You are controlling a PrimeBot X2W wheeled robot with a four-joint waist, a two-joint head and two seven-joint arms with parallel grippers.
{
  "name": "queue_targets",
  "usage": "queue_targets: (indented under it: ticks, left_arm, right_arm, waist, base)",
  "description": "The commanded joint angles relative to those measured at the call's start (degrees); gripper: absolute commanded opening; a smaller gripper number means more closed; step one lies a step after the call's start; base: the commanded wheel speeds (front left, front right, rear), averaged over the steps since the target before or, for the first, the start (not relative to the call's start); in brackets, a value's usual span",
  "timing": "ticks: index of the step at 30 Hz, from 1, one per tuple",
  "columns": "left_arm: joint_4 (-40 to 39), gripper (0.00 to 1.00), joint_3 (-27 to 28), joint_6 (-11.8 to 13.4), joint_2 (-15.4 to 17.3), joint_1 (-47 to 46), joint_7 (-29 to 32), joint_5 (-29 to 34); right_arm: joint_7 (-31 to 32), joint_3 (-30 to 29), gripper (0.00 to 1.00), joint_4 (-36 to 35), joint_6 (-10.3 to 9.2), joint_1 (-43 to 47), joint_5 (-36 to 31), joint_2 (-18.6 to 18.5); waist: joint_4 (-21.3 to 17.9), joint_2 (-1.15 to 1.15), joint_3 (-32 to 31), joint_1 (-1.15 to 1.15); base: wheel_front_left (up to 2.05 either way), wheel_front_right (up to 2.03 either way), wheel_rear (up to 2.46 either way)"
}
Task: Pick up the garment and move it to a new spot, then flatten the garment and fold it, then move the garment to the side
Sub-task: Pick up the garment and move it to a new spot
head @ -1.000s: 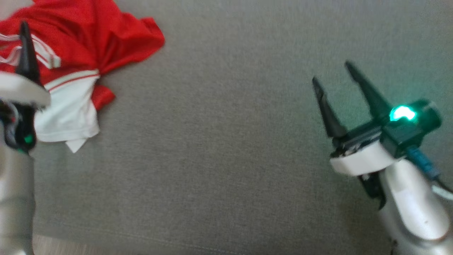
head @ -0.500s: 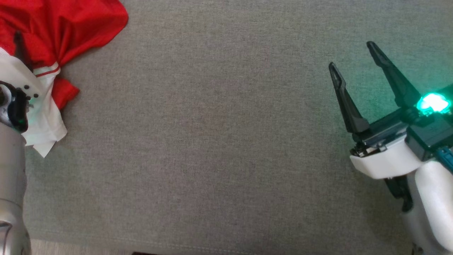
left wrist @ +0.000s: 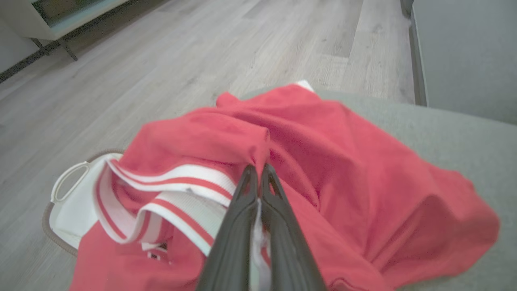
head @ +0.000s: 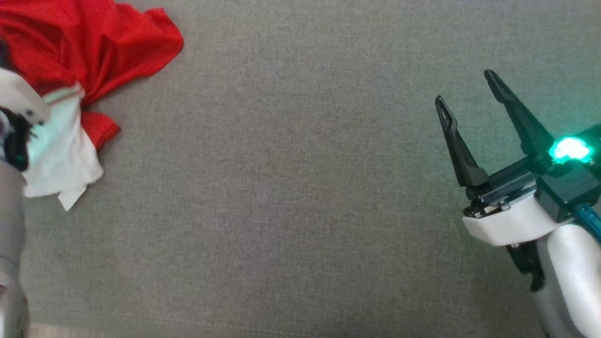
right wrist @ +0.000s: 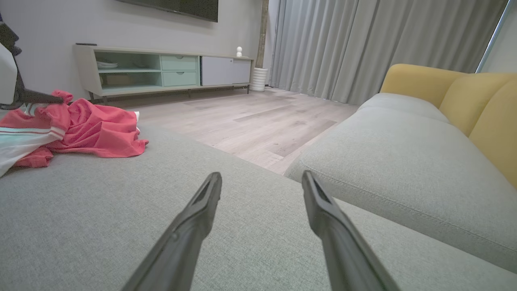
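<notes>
The garment (head: 94,42) is red with white, red-striped trim and lies bunched at the far left of the grey cushion; it also shows in the left wrist view (left wrist: 343,161) and the right wrist view (right wrist: 97,129). My left gripper (left wrist: 257,167) is shut, its tips pinching a red fold of the garment just above the striped trim. In the head view its pale wrist (head: 19,94) covers part of the white cloth. My right gripper (head: 464,88) hangs open over bare cushion far to the right, with nothing between its fingers (right wrist: 261,174).
The grey cushion (head: 281,188) stretches between the two arms. A white basket (left wrist: 66,190) sits on the wooden floor beyond the garment. A grey sofa seat with yellow back (right wrist: 404,161) lies past a gap to the right. A low cabinet (right wrist: 161,72) stands by the wall.
My left gripper has gone from open to shut, on the garment. The head camera has shifted, so the whole picture moved. The right gripper stays open.
</notes>
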Motion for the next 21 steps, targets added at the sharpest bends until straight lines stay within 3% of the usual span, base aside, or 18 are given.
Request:
queue_targets:
  ticks: [1,6,11,21]
  left_arm:
    - [-1.75,0.0,1.11,-0.15,4.6,-2.83,-0.87,-0.17]
    - [-4.17,0.0,-0.65,-0.66,6.23,-5.23,-1.21,-0.24]
    - [-11.9,0.0,-4.34,-0.82,6.91,-7.43,1.94,-2.46]
    - [-37.83,0.0,-10.75,-0.84,8.74,-6.06,13.57,-10.73]
  right_arm:
    - [-0.63,0.8,1.0,-1.46,0.44,0.87,0.5,0.22]
    - [-2.7,1.55,1.0,1.2,0.44,2.06,1.34,2.09]
    - [-5.42,2.16,1.0,4.31,0.44,2.61,2.09,4.57]
    - [-8.0,2.56,1.0,7.26,0.44,2.47,2.54,7.27]
  waist:
    - [-0.2,0.0,-1.43,0.02]
    - [-1.43,0.0,-6.36,0.02]
    - [-3.98,0.0,-11.46,0.02]
    - [-9.37,0.0,-15.86,0.02]
  base:
    - [0.0,0.0,0.0]
    - [0.0,0.0,0.0]
    - [0.0,0.0,0.0]
    - [0.0,0.0,0.0]
